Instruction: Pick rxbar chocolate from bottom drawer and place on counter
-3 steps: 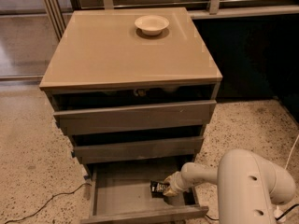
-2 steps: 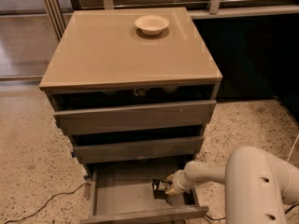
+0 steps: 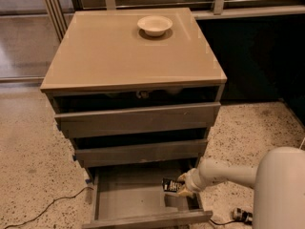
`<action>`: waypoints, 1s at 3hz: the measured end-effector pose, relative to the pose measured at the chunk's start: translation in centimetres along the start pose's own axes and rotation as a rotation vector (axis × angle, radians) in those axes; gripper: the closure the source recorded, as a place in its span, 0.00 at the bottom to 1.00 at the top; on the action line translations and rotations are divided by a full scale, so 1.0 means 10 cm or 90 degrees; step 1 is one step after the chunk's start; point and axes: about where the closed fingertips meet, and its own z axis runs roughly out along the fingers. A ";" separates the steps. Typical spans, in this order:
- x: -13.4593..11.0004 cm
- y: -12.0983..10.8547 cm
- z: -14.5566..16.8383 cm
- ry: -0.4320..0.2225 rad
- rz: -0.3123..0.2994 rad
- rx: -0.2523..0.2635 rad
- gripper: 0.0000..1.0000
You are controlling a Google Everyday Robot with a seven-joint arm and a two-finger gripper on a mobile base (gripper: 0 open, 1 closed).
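Camera view looks down on a squat cabinet with a glossy tan surface on top, and from where I stand the only thing on it is a white bowl, set toward the back edge and a little right of centre. Below the top there are three grey drawers. The top drawer and the middle drawer each stand slightly ajar, with a dark gap showing above each front panel. The bottom drawer is pulled well out over the speckled floor, its grey tray open to view.

The robot's white arm reaches in low from the right, crossing the drawer's right side. Its end effector sits inside the right part of that bottom drawer, with its tip pointing left. The rxbar chocolate is right at that tip, a small black wrapper with pale lettering, tilted up on its edge instead of lying flat on the tray. The end effector looks pinched onto the bar's right end. The bar is still within the drawer's bounds, well below the surface and nowhere near the bowl.

A thin dark cable trails across the floor to the left of the cabinet, ending at the drawer's left side, nearer its back.
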 end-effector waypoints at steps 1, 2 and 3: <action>-0.09 -0.06 -0.50 0.019 -0.003 0.006 1.00; -0.09 -0.06 -0.51 0.019 -0.003 0.006 1.00; -0.17 -0.10 -0.62 0.030 0.005 -0.007 1.00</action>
